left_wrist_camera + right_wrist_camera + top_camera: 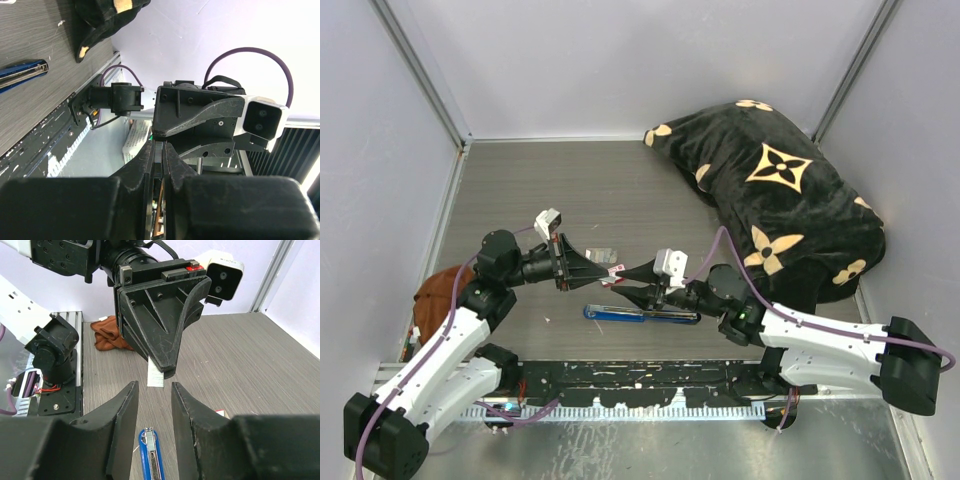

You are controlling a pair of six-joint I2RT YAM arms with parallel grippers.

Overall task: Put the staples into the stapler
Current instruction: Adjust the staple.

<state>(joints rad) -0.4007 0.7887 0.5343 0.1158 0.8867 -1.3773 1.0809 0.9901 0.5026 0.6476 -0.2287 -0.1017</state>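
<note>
The staples [155, 376], a small silvery block, hang above the table, pinched at their upper end by my left gripper [161, 145], which is shut on them. My right gripper [154, 387] faces them tip to tip with its jaws open; the block hangs just beyond the gap and touches neither finger. In the top view the two grippers [610, 270] [623, 284] meet over the middle of the table. The stapler [640, 314] lies flat below them, blue, opened, its silver channel [151, 452] facing up.
A red-and-white box [603, 255] lies just behind the grippers. A black patterned blanket [780, 200] fills the back right. A brown cloth [438, 290] sits at the left wall. The arms' black mounting rail [640, 385] runs along the near edge.
</note>
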